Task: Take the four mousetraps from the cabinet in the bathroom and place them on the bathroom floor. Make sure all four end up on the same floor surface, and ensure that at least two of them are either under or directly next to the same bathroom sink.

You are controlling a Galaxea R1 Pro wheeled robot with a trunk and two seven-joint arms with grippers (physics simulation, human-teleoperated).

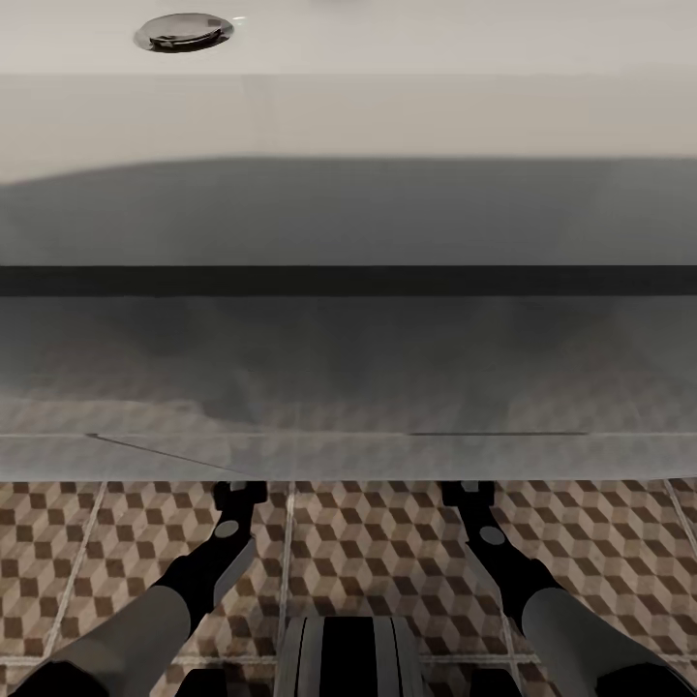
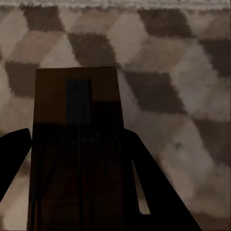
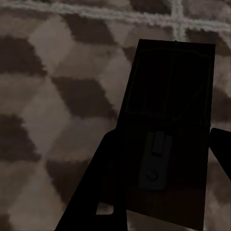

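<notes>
Down at the bottom of the head view we've got our dark trunk (image 1: 348,658), cut off by the frame edge, with both grey-sleeved arms reaching forward over the brown, beige and white cube-patterned tile floor (image 1: 387,552). The left gripper (image 1: 239,494) and right gripper (image 1: 468,494) both run in beneath the front lip of the white wall-hung sink block (image 1: 348,116), so their fingertips are hidden from us up here.

Over on the left wrist view, we see a flat brown wooden mousetrap (image 2: 77,139) sitting between the two black fingers (image 2: 159,192) of the left gripper (image 2: 79,192), clamped from both sides, dark metal spring parts just readable down its middle. The tiles (image 2: 159,72) lie close behind it; whether the board touches them we can't tell.

On the right wrist view, a second mousetrap (image 3: 168,130), very dark in shadow, is pinched the same way by the right gripper (image 3: 161,192), one finger (image 3: 96,192) plain, the other mostly cut off at the edge. A small grey metal plate shows on the board. Pale grout lines (image 3: 115,17) cross beyond.

Farther out in the head view, the sink's shadowed underside is murky, and at the top a chrome drain (image 1: 184,31) peeks in.
</notes>
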